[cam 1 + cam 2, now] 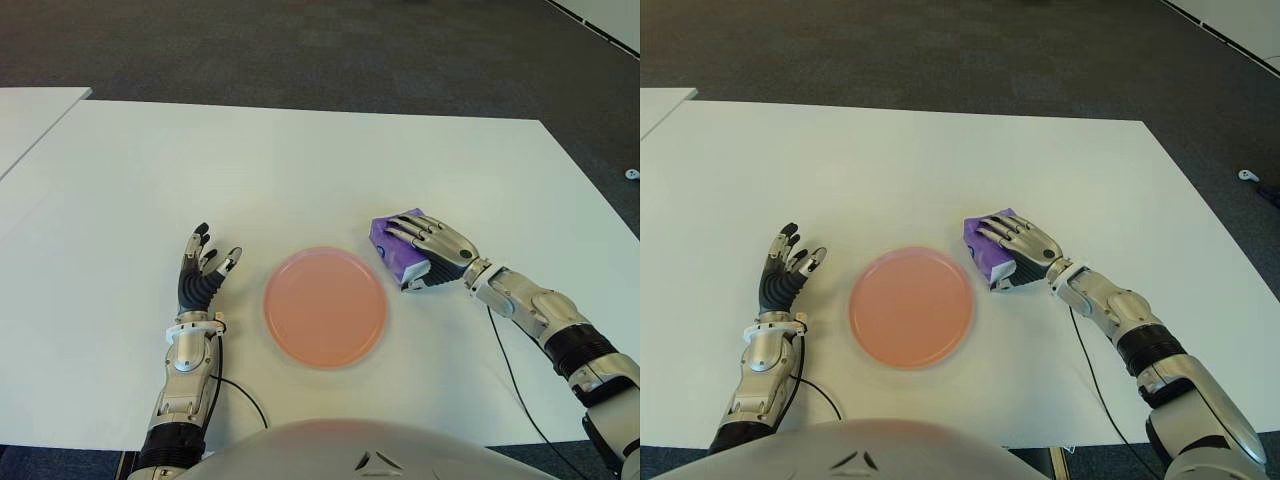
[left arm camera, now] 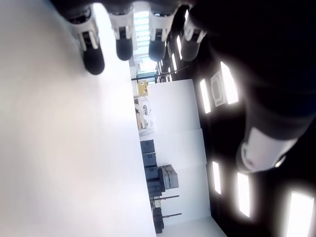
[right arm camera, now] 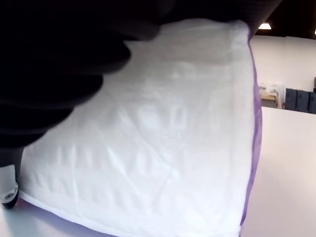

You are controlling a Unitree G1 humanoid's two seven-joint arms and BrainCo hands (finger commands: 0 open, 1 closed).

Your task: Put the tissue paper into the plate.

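The tissue paper is a purple-and-white pack lying on the white table just right of the pink plate, whose inside is bare. My right hand lies over the pack with fingers curled across its top and the thumb at its near side. In the right wrist view the pack fills the picture, with dark fingers pressed on it. My left hand shows to the left of the plate, fingers spread and holding nothing.
The white table stretches wide behind the plate. A second white table adjoins at the far left. A black cable runs along my right forearm, another cable near my left arm. Dark carpet lies beyond.
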